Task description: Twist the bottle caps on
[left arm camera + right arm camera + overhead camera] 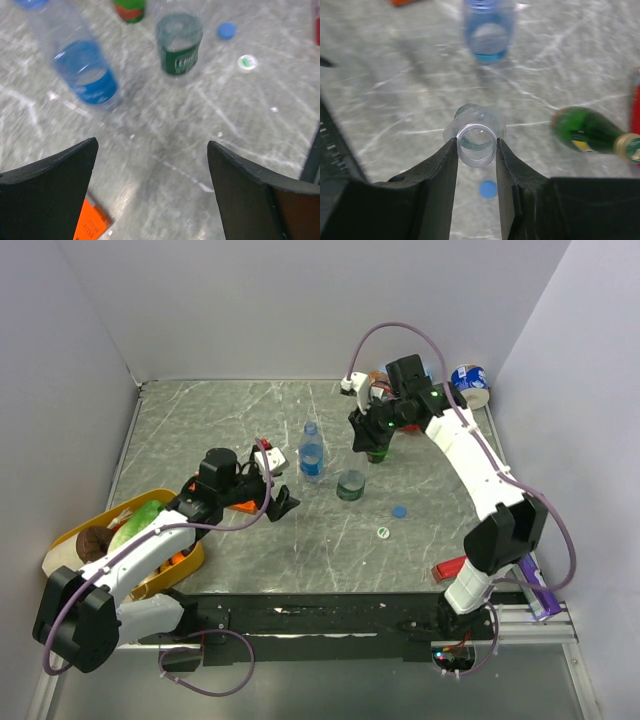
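water bottle [85, 75]: blurred, top cut off by the upper edge
green bottle [379, 453]: mostly hidden under the right arm [470, 455]
clear ring [476, 145]: cannot tell what it is

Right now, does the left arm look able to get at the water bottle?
Probably yes. The left gripper is open and faces the water bottle, which stands upright just ahead, with only bare table between them. The clear bottle held by the right gripper is to the water bottle's right, apart from it and off that path.
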